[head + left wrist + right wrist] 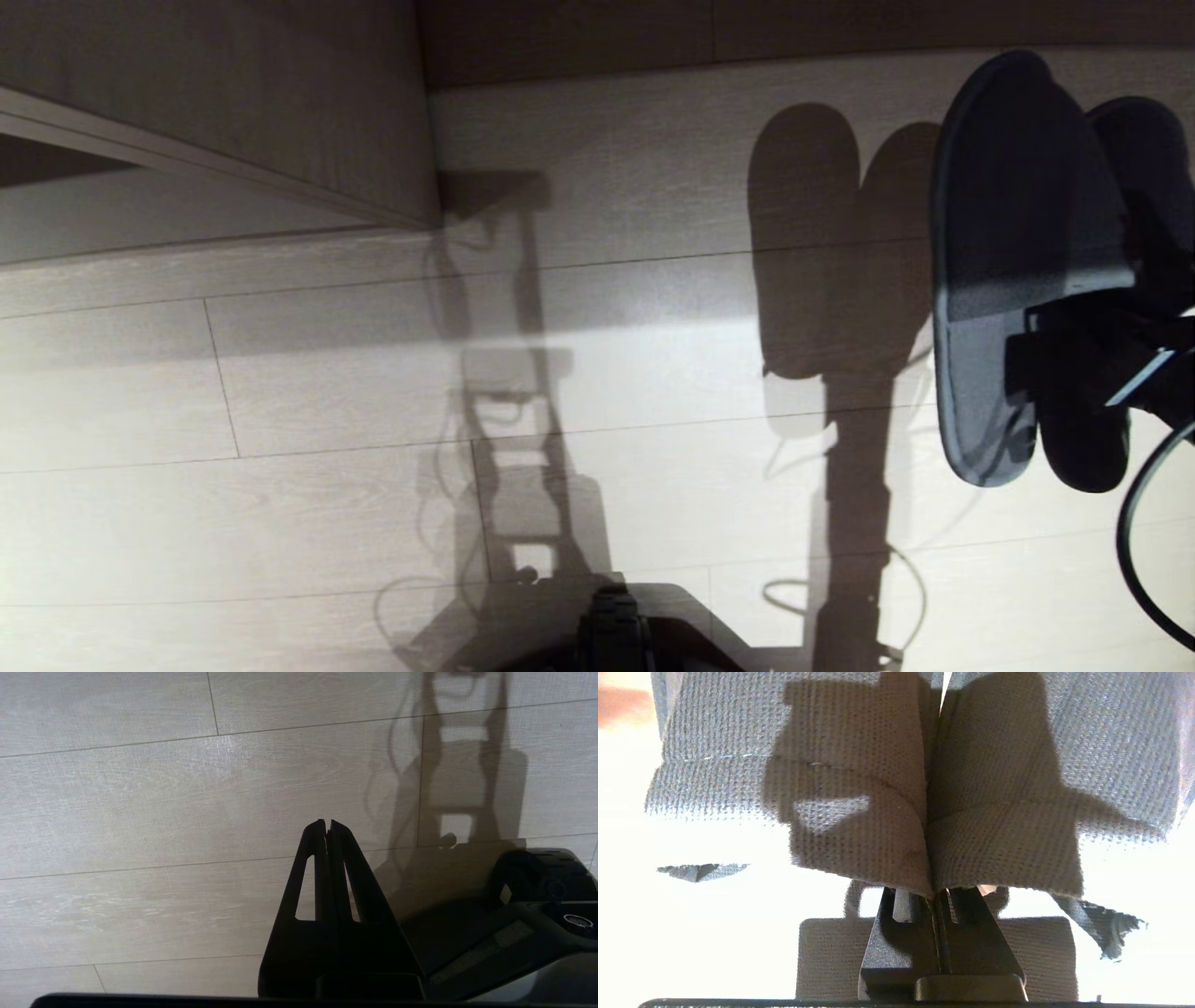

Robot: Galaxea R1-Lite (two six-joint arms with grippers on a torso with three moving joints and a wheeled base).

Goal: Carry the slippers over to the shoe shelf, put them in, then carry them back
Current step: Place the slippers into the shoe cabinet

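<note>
We carry the slippers up in the air, above the pale wood floor, at our right side. We hold the two together, side by side, so that one claw can take the pair in one go. Their dark shadow falls on the floor just beside them, so we judge that they hang free and touch nothing below. Our right claw is pinched tight on the grey cloth straps where the two slippers meet, and the cloth bunches up around its tips. The soles hang flat from that pinch. A corner of pale wood furniture stands well apart from the slippers, on the far side of the floor; we cannot tell if it is the shoe shelf. Our left claw is closed on nothing and hangs over bare floor.
</note>
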